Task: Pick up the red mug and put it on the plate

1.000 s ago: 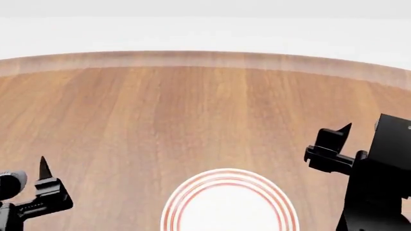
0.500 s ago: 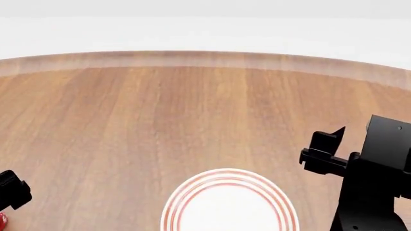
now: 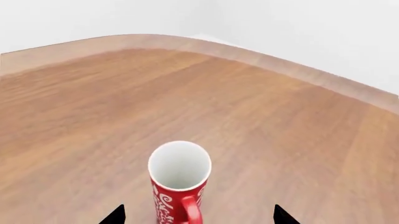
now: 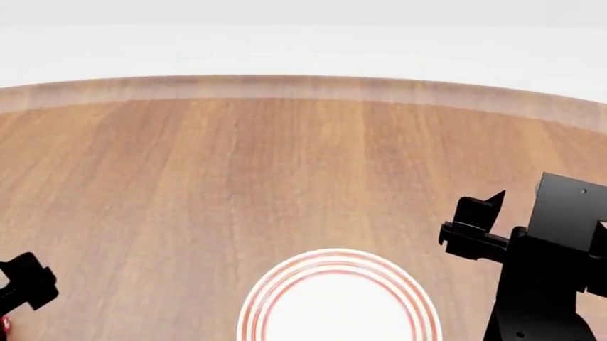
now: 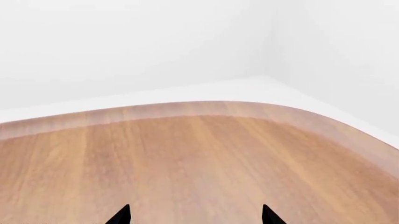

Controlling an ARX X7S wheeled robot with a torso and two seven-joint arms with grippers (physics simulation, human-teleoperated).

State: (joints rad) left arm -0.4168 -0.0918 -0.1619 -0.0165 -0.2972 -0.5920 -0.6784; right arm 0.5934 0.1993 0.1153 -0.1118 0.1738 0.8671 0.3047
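Note:
The red mug point(image 3: 179, 179) with white swirls stands upright on the wooden table, white inside showing, handle turned toward the camera. My left gripper point(image 3: 199, 216) is open, with one fingertip on each side of the mug and clear gaps between them. In the head view only a red sliver of the mug point(image 4: 4, 325) shows at the lower left edge, beside the left gripper's body point(image 4: 27, 284). The plate point(image 4: 339, 257), white with red rings, lies at the bottom centre and holds nothing. My right gripper point(image 5: 194, 215) is open and empty over bare table, right of the plate point(image 4: 474, 227).
The wooden table point(image 4: 303, 163) has a curved far edge with a white wall behind it. The same table edge and a white corner show in the right wrist view point(image 5: 187, 109). No other objects are in view.
My left gripper has moved left and down, to the edge of the head view, and a sliver of the red mug shows there now. My right gripper has drifted slightly left and down.

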